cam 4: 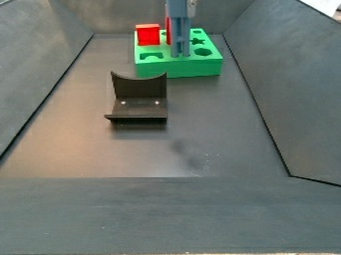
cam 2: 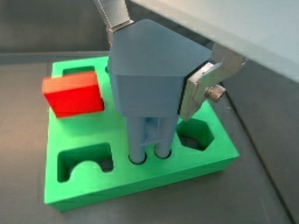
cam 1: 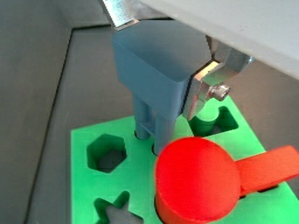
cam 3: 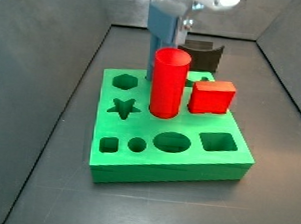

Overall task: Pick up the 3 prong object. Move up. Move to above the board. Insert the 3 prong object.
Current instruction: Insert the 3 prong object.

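My gripper [cam 2: 158,52] is shut on the 3 prong object [cam 2: 149,83], a slate-blue piece with a blocky head gripped between the silver fingers [cam 2: 201,83]. It also shows in a wrist view [cam 1: 152,74]. Its thin prongs [cam 2: 149,140] point straight down and their tips reach the small round holes of the green board [cam 2: 70,188]. In a side view the gripper [cam 3: 172,14] holds the piece [cam 3: 166,31] upright over the far part of the board [cam 3: 175,171], partly hidden behind the red cylinder. In a side view the piece [cam 4: 177,25] stands over the board [cam 4: 200,68].
A tall red cylinder [cam 3: 169,81] and a red cube [cam 3: 212,97] stand in the board; they also show in the wrist views, the cylinder [cam 1: 198,179] and the cube [cam 2: 73,94]. The black fixture [cam 4: 138,98] stands on the floor beside the board. Grey walls enclose the floor.
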